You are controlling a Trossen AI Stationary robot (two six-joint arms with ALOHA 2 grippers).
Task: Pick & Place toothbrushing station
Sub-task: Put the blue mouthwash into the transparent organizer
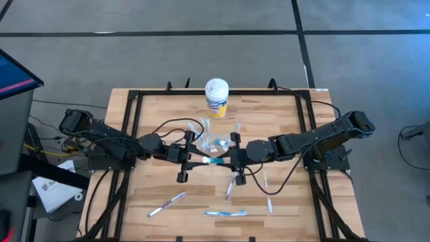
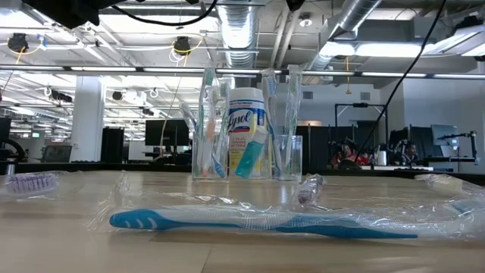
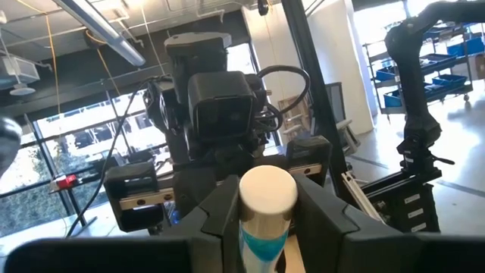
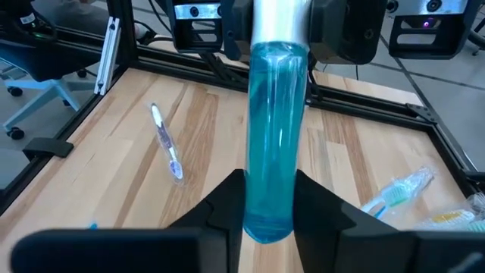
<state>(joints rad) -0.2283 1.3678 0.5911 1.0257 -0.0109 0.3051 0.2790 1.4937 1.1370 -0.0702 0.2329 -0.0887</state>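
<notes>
My left fingers (image 3: pixel 265 220) are closed on the white-capped end of a teal tube (image 4: pixel 276 129), touching it on both sides. My right fingers (image 4: pixel 269 208) clamp the same tube at its other, rounded end, so it spans between my two hands over the middle of the wooden table (image 1: pixel 161 114).

In the top view, a clear plastic holder stands just beyond my hands at 12 o'clock, and the yellow Lysol canister (image 1: pixel 216 98) stands farther out the same way, by the black frame at the table's far edge. From table height I count several toothbrushes standing in that holder, and a second teal tube (image 2: pixel 250 152) leaning between them.

Loose on the table toward 6 o'clock lie about four wrapped toothbrushes; the blue one (image 2: pixel 258 221) lies closest to the low camera. Beyond the table there is a workshop with ceiling ducts and monitors.
</notes>
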